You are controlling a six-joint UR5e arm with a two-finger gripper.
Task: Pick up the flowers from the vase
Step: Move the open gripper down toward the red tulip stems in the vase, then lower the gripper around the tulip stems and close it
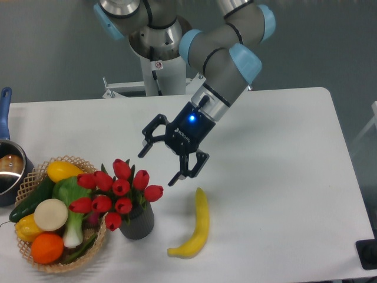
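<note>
Gripper: the gripper (159,166) sits a little left of frame centre, fingers spread wide apart and holding nothing; a blue light glows on its body.
Gripper position: above and to the right of the flowers, pointing down and to the left toward them, not touching them.
Flowers: the flowers (116,192), red tulip buds with green leaves, stand in the lower left part of the frame, their heads spreading wider than the container below.
Vase: the vase (138,221), dark grey and ribbed, stands upright on the table (277,153) beneath the bunch, with the stems in its mouth.
Basket: a woven basket (35,177) sits at the lower left, just beside the vase, holding produce, among it an orange (46,248) and a leafy green-and-white vegetable (72,203).
Banana: a banana (197,227) lies on the table to the right of the vase, apart from it and below the gripper.
Pot: a steel pot (8,171) with a blue handle is cut off by the left edge of the frame, touching or just beside the basket.
</note>
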